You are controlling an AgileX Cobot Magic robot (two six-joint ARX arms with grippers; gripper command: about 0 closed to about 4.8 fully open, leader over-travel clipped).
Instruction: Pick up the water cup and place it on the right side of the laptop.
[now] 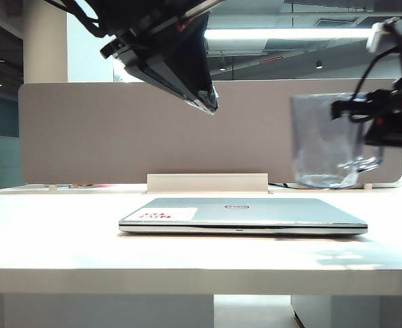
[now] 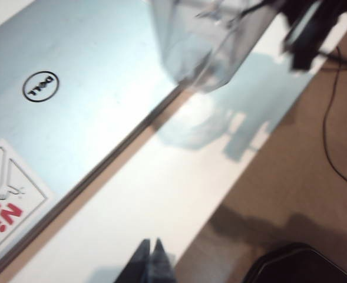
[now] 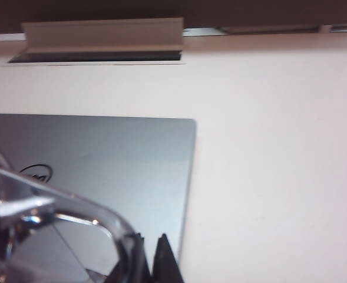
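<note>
A closed silver laptop (image 1: 245,213) lies flat on a white table (image 1: 50,239), its long side running across the exterior view. A dark oval Dell logo (image 2: 41,86) marks the lid. A white sticker (image 2: 8,194) near one corner carries red lettering, too partial to read. The water cup (image 1: 323,140) hangs upright in the air in front of the laptop's right end, the right gripper (image 3: 148,250) clamped on its handle (image 3: 73,212). The left gripper (image 1: 206,99) hovers in front of the laptop, fingers together.

Low frontal exterior; wrist views above laptop (image 1: 241,213)
</note>
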